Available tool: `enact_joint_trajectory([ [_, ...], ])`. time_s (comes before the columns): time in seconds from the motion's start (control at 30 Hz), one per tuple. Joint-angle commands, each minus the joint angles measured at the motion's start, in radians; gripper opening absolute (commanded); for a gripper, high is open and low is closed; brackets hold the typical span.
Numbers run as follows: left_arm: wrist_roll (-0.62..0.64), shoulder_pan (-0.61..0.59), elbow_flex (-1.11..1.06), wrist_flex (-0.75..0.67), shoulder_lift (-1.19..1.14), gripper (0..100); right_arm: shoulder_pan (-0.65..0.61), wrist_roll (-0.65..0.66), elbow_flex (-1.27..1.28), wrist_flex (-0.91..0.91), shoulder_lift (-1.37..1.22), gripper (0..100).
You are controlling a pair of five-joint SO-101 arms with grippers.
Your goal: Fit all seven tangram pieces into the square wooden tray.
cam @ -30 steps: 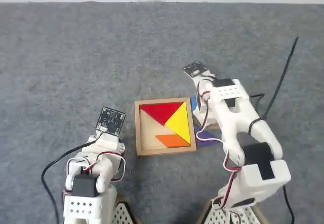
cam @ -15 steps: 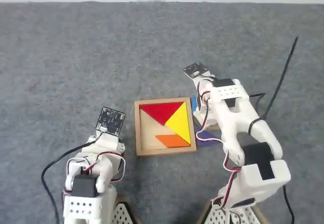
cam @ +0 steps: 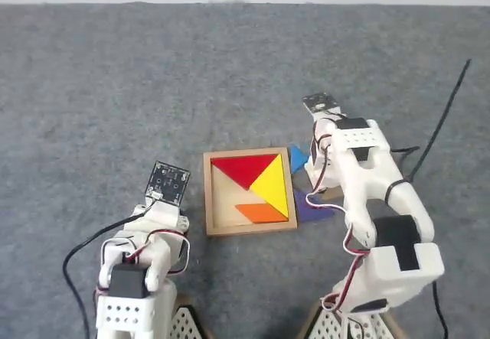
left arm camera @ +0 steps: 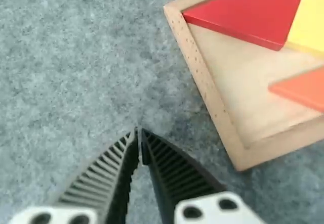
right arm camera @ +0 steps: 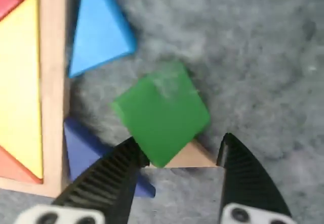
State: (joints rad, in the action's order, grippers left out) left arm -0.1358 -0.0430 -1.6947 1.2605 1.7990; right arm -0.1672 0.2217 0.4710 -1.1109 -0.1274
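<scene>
**Three pieces seated, four loose beside the tray**

The wooden tray (cam: 208, 193) holds a red triangle (cam: 243, 169), a yellow triangle (cam: 272, 186) and an orange piece (cam: 260, 213). They are packed against the wall that faces the right arm, so the bare floor toward the opposite wall stays free for the remaining pieces.

The other four pieces cluster just outside that same wall, probably because the right arm can reach them there. The right gripper (right arm camera: 179, 143) hangs over them with its fingers spread wide and nothing between them. They straddle a corner of the green square (right arm camera: 161, 114), which looks like the piece lined up for the next grasp. The left gripper (left arm camera: 139, 143) has its fingers pressed together and empty. It sits over the grey carpet (cam: 115, 86) just off a tray corner, seemingly parked out of the way.

The high view shows the tray's whole layout, but there the right arm covers the green square. That view gives the light blue triangle (cam: 298, 158), the dark blue piece (cam: 310, 209) and a sliver of the tan piece (cam: 331, 193). The right wrist view shows the green square lying partly over the tan piece and clear of the dark blue one. The left wrist view adds the tray's rim close up.
</scene>
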Motion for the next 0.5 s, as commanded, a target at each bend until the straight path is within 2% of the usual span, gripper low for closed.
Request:
enact_joint_trajectory([
  [0.0, 0.008, -0.005, 0.012, 0.006, 0.025, 1, 0.012, 0.054, -0.057, -0.022, 0.016, 23.5],
  [0.3, 0.008, -0.005, 0.012, 0.006, 0.025, 1, 0.015, 0.066, -0.058, -0.076, 0.015, 23.5],
  [0.47, 0.008, -0.005, 0.012, 0.006, 0.025, 1, 0.088, -0.183, -0.083, -0.113, 0.016, 23.2],
])
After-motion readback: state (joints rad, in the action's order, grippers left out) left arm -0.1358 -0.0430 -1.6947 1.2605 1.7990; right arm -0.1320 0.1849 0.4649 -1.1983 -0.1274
